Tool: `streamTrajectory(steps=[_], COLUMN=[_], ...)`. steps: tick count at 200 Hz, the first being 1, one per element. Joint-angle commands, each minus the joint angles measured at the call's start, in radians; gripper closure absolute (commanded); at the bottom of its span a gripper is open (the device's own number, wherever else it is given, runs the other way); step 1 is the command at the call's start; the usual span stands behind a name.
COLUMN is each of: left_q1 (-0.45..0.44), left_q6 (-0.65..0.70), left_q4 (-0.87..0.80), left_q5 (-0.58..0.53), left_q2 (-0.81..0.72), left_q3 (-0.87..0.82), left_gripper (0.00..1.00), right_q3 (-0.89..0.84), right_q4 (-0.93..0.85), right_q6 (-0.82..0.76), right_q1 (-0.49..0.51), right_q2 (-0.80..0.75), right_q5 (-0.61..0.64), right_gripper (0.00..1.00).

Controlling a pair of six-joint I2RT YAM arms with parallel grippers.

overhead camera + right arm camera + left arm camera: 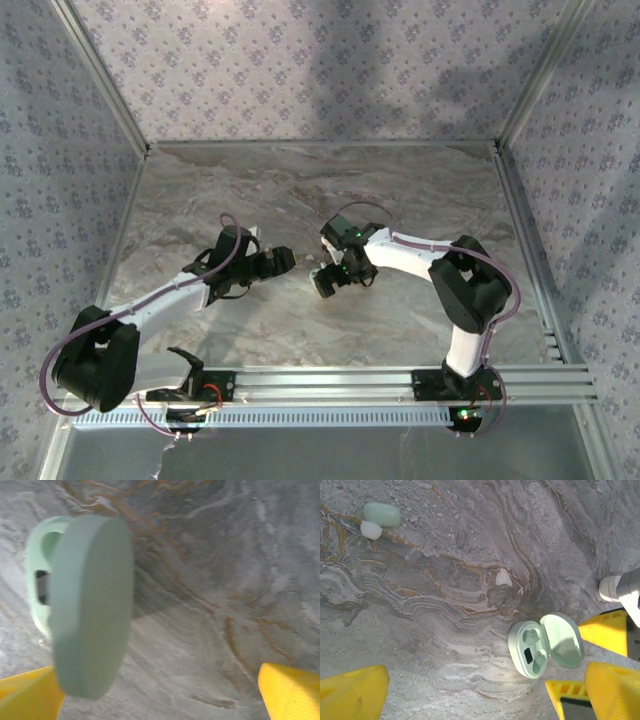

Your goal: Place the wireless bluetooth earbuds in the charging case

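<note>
left claw (485, 692) open, yellow fingers (350, 692) wide apart, nothing between them; just ahead on the marble table (445, 630) lies the green charging case (545, 645), lid open; right claw (160, 695) open, the case beside one finger; a white earbud (503, 577) lies near the case; a second white piece touches a small green oval piece, well apart.

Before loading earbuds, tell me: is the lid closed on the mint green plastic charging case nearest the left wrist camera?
No, the mint green oval plastic charging case lies with its lid swung open, inner wells exposed.
</note>
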Motion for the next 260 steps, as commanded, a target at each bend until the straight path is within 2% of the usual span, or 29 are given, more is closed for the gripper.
streamTrajectory(steps=[1, 89, 155, 200, 245, 260], left_q1=[0.004, 0.004, 0.001, -0.034, -0.101, -0.14], left_q6=[0.015, 0.013, 0.003, 0.003, -0.001, -0.008], left_q4=[-0.011, 0.0, -0.006, -0.083, -0.162, -0.183], left_q5=[-0.008, -0.001, 0.006, -0.062, -0.136, -0.193], left_q2=[-0.024, -0.031, -0.052, -0.14, -0.213, -0.237], left_q3=[-0.003, -0.014, -0.006, 0.031, 0.113, 0.139], left_gripper=[0.0, 0.0, 0.0, 0.0, 0.0, 0.0], right_q3=[0.028, 0.092, 0.078, -0.003, -0.133, -0.182], right_q4=[-0.062, -0.083, -0.061, 0.005, 0.132, 0.162], right_q6=[0.017, 0.051, 0.041, 0.045, 0.097, 0.117], right_q1=[-0.001, -0.065, -0.077, -0.093, -0.15, -0.18], right_q2=[0.021, 0.038, -0.02, -0.181, -0.43, -0.52], right_q5=[0.09, 0.102, 0.031, -0.022, -0.054, -0.048], right_gripper=[0.0, 0.0, 0.0, 0.0, 0.0, 0.0])
